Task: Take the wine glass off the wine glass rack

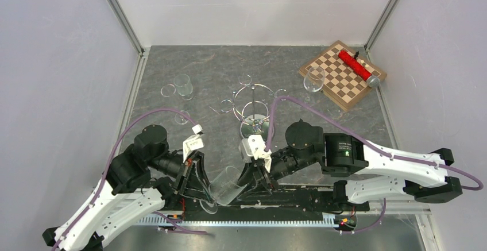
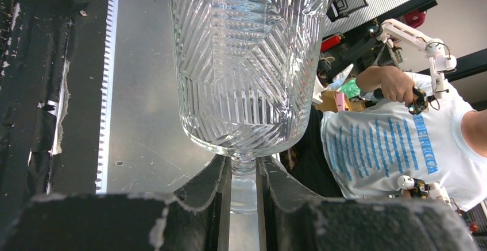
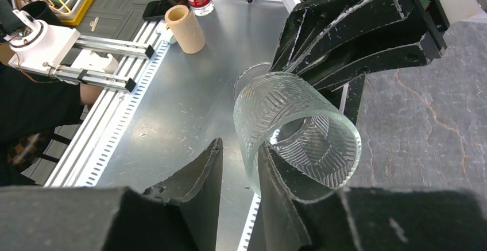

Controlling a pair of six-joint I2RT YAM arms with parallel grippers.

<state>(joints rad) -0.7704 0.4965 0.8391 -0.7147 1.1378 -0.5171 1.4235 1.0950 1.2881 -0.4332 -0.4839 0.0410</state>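
Observation:
A ribbed clear wine glass (image 1: 227, 185) hangs tilted over the near edge of the table, away from the chrome wine glass rack (image 1: 253, 104) standing mid-table. My left gripper (image 1: 205, 195) is shut on its stem; in the left wrist view the fingers (image 2: 244, 173) pinch the stem just under the bowl (image 2: 247, 61). My right gripper (image 1: 248, 183) meets the bowl from the other side. In the right wrist view it (image 3: 240, 150) straddles the rim of the glass (image 3: 293, 119): one finger inside the bowl, the other outside with a gap, so it is open.
A chessboard (image 1: 343, 73) with a red cylinder (image 1: 355, 64) lies at the back right, a stemmed glass (image 1: 314, 78) beside it. A tumbler (image 1: 184, 84) lies at the back left. A perforated metal rail (image 1: 241, 221) runs along the near edge.

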